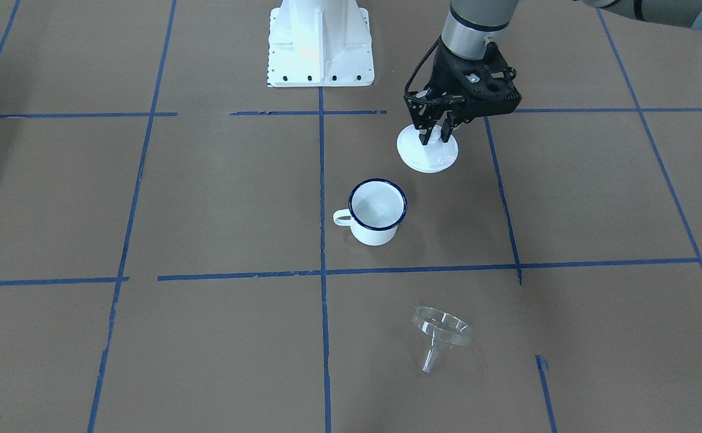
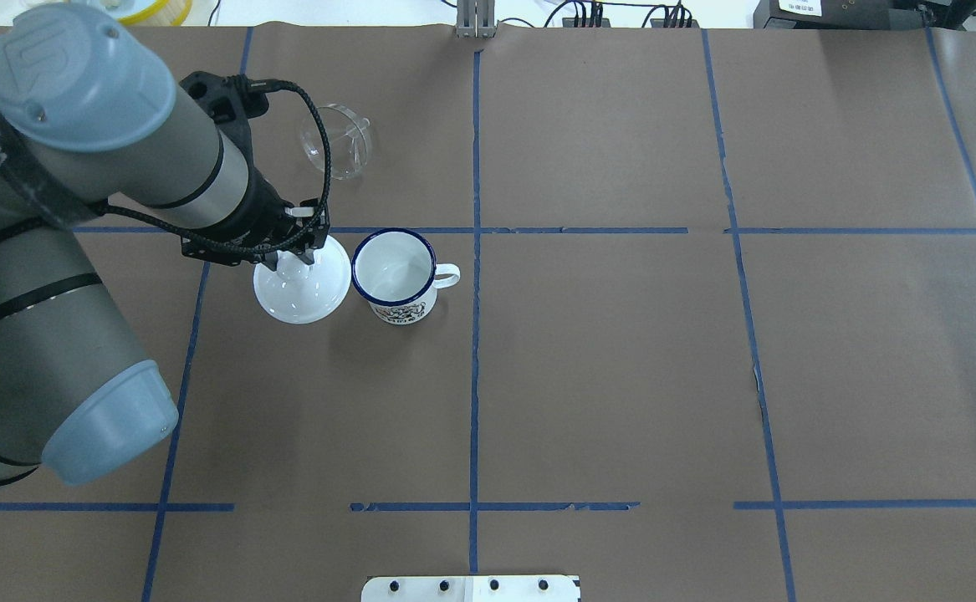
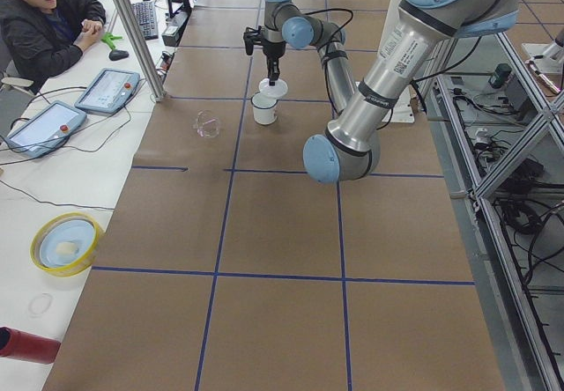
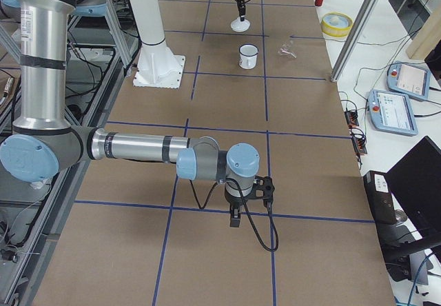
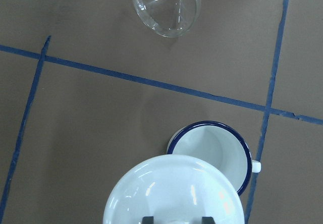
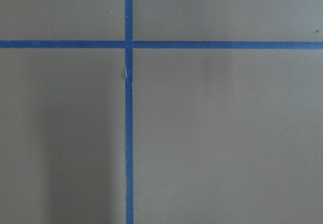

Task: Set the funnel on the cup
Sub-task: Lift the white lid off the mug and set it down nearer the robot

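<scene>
The cup, a white mug with a dark blue rim, stands upright and empty mid-table; it also shows in the overhead view and the left wrist view. The clear funnel lies on its side on the paper, apart from the cup, also in the overhead view and the left wrist view. My left gripper is shut on the knob of a round white lid and holds it raised just beside the cup. My right gripper hangs low far from these; I cannot tell whether it is open.
The white stand is at the table's robot side. Blue tape lines grid the brown paper. An operator sits past the far edge beside tablets; a yellow bowl sits there too.
</scene>
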